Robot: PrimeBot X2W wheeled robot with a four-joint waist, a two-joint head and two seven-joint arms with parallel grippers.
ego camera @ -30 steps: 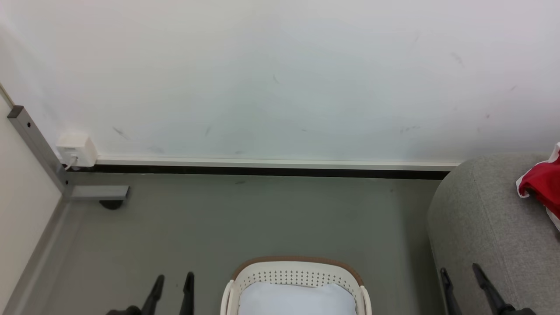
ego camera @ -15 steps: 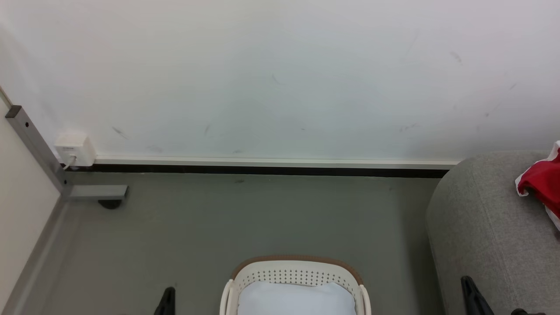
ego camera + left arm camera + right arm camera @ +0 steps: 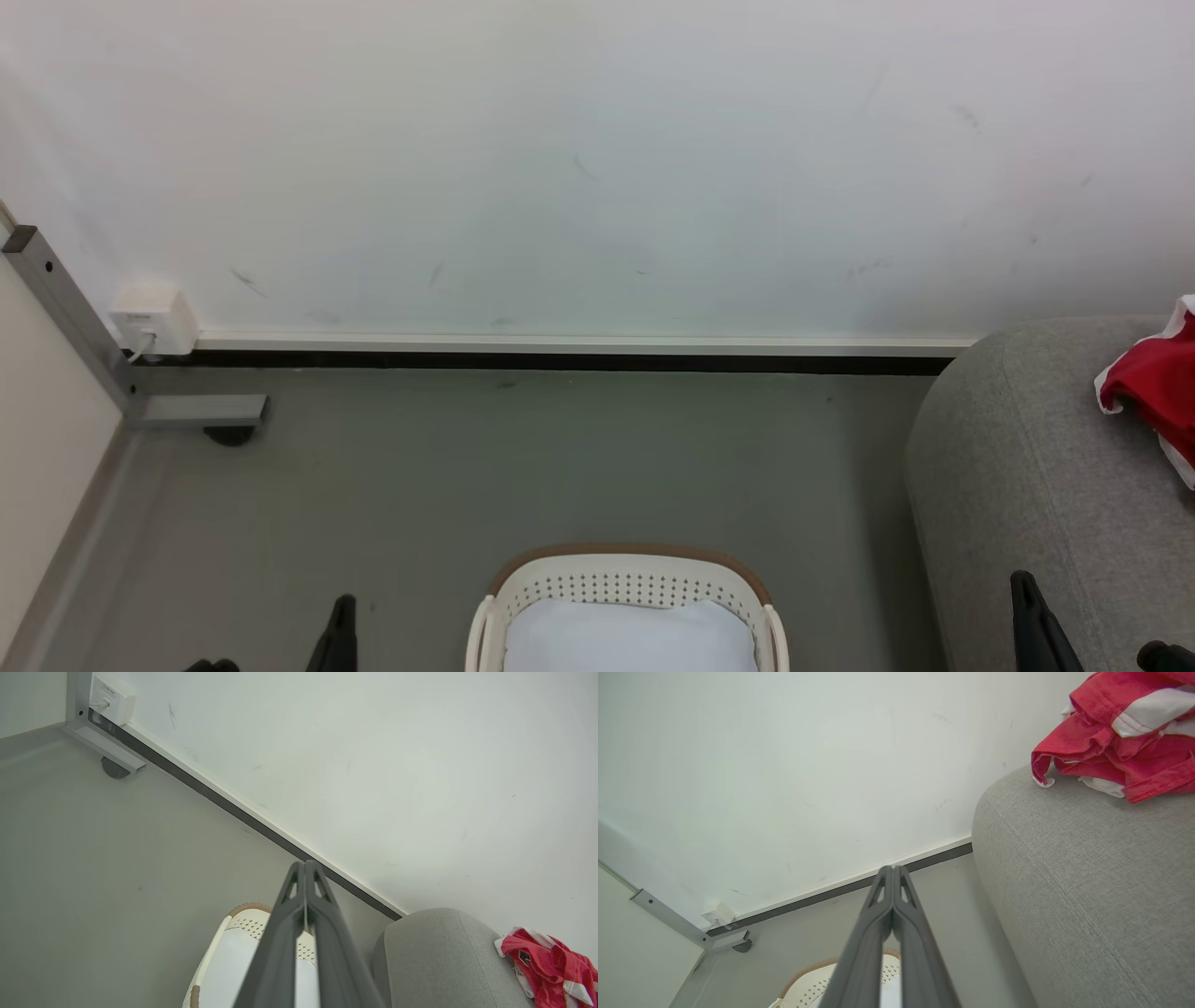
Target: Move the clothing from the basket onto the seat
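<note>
Left pincer point(image 3: 304, 863) closed; socket point(image 3: 112, 701), perhaps, beyond

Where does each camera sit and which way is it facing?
Head view: on the robot's head, facing forward and down at floor, wall and basket; left gripper and right gripper tips show, shut.
Left wrist view: on the left wrist, facing along its shut fingers toward basket and seat.
Right wrist view: on the right wrist, along its shut fingers toward the seat.
Both wrist views share the clothing lying on the seat.
</note>
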